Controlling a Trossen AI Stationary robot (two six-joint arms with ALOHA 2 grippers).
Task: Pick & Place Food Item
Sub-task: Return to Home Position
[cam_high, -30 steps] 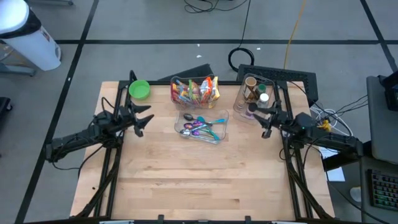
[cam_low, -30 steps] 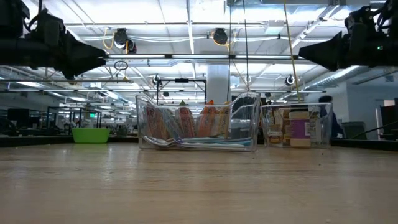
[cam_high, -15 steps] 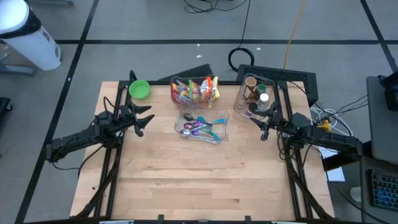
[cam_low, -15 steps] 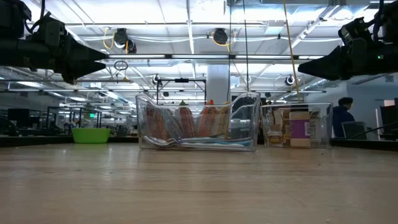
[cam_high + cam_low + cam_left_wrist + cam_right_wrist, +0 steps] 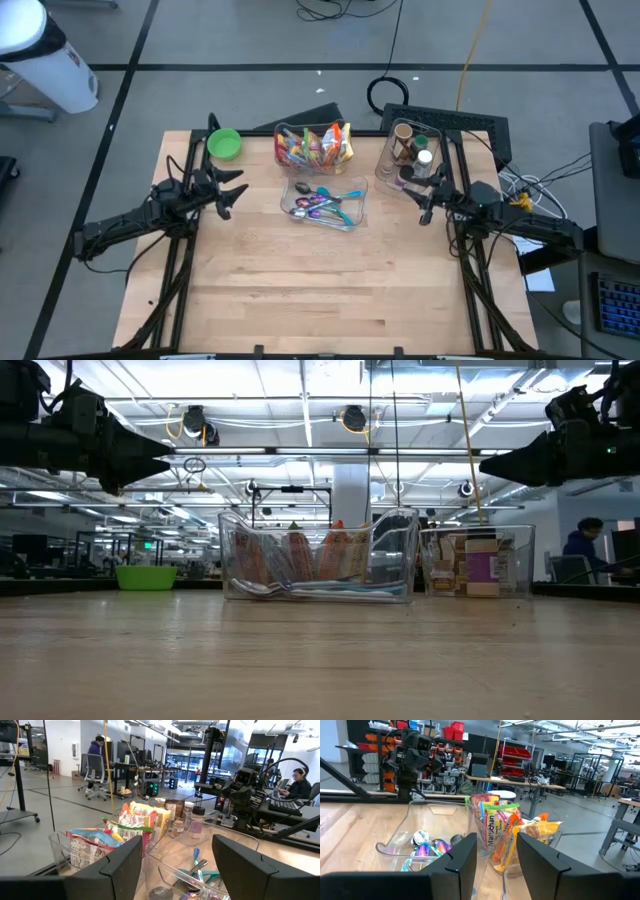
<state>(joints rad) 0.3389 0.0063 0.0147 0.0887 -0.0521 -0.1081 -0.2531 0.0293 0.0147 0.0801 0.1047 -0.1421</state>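
Since every food item looks binned, neither gripper holds anything. The left gripper hovers above the counter between the green bowl and the spoon bin, fingers spread wide and empty, aimed at the bins. The right gripper hovers just beside the bottle bin, fingers parted somewhat narrower, also empty. Both arms reach in from the counter's side edges with wrists level, likely close to home.

The noodle packs stand upright in the rear left bin. They're probably light, soft and crinkly with slippery film, so pinch gently across the middle. The bottles look rigid, smooth and tippy, so grip the body below the cap. The spoons look light and stiff, so take them mid-handle.
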